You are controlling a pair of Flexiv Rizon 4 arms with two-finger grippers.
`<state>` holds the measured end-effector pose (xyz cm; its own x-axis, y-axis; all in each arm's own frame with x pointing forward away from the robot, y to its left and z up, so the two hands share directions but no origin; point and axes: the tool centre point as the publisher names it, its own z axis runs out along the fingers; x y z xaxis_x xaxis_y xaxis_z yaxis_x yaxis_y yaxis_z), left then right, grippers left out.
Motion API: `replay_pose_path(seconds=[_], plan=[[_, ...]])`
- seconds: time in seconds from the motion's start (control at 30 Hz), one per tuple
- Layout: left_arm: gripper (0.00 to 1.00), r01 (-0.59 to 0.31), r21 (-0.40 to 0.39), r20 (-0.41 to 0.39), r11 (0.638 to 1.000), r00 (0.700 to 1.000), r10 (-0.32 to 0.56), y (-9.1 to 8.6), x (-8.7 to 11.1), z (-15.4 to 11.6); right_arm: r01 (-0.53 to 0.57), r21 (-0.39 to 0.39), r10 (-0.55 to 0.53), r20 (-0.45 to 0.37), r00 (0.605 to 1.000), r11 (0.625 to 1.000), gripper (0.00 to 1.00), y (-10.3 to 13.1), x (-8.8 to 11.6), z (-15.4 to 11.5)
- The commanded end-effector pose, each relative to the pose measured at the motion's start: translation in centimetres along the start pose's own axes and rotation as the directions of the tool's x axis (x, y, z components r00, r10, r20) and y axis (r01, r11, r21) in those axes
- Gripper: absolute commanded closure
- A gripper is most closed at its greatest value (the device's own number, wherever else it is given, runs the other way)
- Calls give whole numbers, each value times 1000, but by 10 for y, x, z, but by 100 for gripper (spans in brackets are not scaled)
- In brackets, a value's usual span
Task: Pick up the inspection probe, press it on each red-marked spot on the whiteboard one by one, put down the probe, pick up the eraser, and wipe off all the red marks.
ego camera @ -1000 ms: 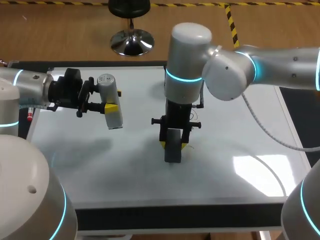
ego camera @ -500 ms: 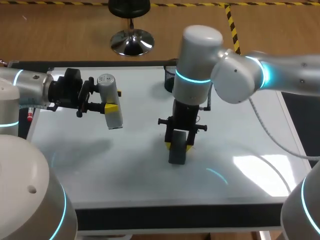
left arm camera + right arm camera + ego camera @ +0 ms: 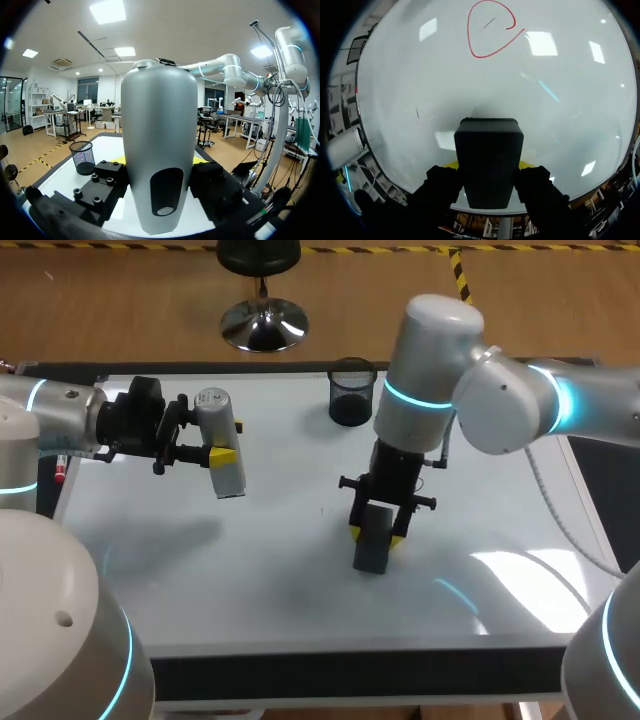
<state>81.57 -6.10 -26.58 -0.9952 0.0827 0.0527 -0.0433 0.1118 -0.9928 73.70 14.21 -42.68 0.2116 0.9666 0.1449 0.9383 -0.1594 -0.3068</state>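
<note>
Grey and white, the inspection probe (image 3: 222, 452) is clamped crosswise in the left gripper (image 3: 214, 454) at the left of the head frame, held above the whiteboard (image 3: 250, 570) with its rounded cap pointing up. In the left wrist view the probe (image 3: 159, 150) stands upright between the two black fingers (image 3: 107, 176), which press on it from both sides, and a dark oval opening shows low on its body. A black mesh pen cup (image 3: 82, 156) stands on the whiteboard (image 3: 111, 145) ahead of that gripper and off to one side.

Near the middle of the head frame the right arm comes in from the right and points its gripper (image 3: 378, 532) straight down. It grips a black block eraser (image 3: 372, 548), yellow tips on either side of it, with the eraser's lower end down at the board surface. Actual contact cannot be told. The mesh cup (image 3: 351, 392) stands near the board's far edge, above and a little left of this gripper.

In the right wrist view the eraser (image 3: 489, 160) fills the space between the right gripper's (image 3: 489, 169) fingers. Well ahead of it, apart from the eraser, a red loop mark (image 3: 469, 37) is drawn on the whiteboard (image 3: 420, 75), with a short dark stroke inside it.
</note>
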Motion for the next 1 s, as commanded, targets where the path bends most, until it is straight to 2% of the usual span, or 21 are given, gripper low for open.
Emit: replay_pose_path(seconds=[0.03, 0.33, 0.73, 0.8, 0.87, 1.0], plan=[[100, -2, 0, -1, 1000, 1000, 2, -1, 0, -1, -7, 8, 8, -16, 1000, 1000, 100, 6, -27, 23], [100, -2, 0, -1, 1000, 1000, 2, -1, 0, -1, -30, 25, 31, -44, 999, 999, 100, 6, -43, 23], [100, -2, 0, -1, 1000, 1000, 2, -1, 0, -1, -65, 23, 66, -33, 997, 998, 100, 5, -64, 7], [100, -2, 0, -1, 1000, 1000, 2, -1, 0, -1, -73, 18, 73, -25, 997, 997, 100, 4, -68, 3], [100, -2, 0, -1, 1000, 1000, 2, -1, 0, -1, -101, 26, 100, 50, 994, 995, 100, 3, -71, -3], [100, -2, 0, -1, 1000, 1000, 2, -1, 0, -1, -88, -11, 88, 76, 993, 996, 100, 2, -74, -16]])
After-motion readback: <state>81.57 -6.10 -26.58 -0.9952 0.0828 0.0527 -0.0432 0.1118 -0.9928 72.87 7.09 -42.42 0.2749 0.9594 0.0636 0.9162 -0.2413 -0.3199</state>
